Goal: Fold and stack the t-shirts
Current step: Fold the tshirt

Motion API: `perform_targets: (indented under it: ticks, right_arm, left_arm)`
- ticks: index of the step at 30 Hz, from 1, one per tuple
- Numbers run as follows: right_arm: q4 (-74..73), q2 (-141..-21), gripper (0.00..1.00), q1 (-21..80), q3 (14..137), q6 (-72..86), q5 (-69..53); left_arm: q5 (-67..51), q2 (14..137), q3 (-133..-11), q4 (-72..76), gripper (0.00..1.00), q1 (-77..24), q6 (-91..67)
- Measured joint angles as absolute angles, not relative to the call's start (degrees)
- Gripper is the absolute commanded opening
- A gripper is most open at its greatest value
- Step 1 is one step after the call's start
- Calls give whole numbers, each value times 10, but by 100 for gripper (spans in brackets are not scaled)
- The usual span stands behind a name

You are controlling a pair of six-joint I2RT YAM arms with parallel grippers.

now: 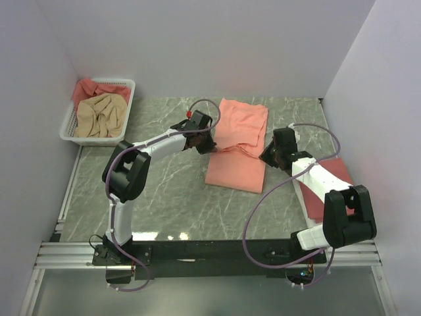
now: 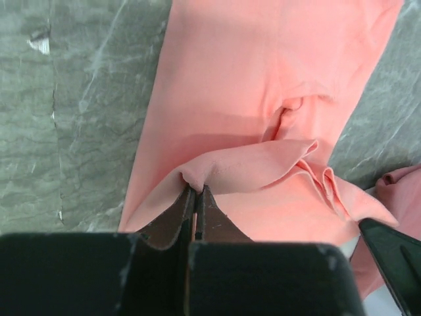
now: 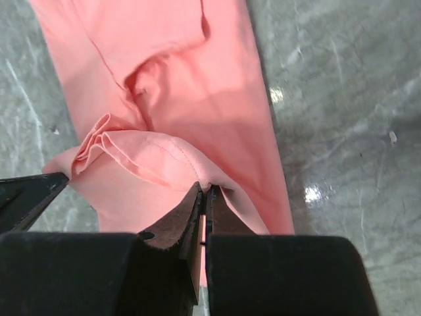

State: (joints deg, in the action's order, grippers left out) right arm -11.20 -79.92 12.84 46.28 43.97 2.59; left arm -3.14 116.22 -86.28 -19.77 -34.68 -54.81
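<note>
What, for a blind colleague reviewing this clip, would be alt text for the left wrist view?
The left gripper, its dark jaws shut, pinches up a fold at the edge of a salmon-pink cloth t-shirt lying on a grey-green marbled tabletop. The cloth bunches in creases right of the pinch.

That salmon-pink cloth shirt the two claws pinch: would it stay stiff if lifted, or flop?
Probably floppy: the salmon-pink cloth t-shirt sags and bunches between the left gripper and right gripper. Likely light too: narrow pinches hold its edge up.
</note>
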Motion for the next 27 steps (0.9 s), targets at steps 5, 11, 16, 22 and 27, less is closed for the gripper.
perform_targets:
  ticks: [5,11,16,22,27]
  right_arm:
    - [-101,-817,0,112,481,437,8]
    - [-96,-861,0,95,505,435,-11]
    - [-90,-888,0,83,515,435,-29]
    - [-89,-896,0,69,529,429,-42]
    - [-80,-911,0,64,537,428,-50]
  left_arm:
    - [-32,1173,-894,-206,1,-338,-541]
    - [-41,1200,-921,-204,1,-326,-532]
    - [-53,1216,-923,-201,1,-317,-526]
    - [-67,1234,-947,-194,1,-312,-521]
    - [-70,1247,-964,-192,1,-312,-518]
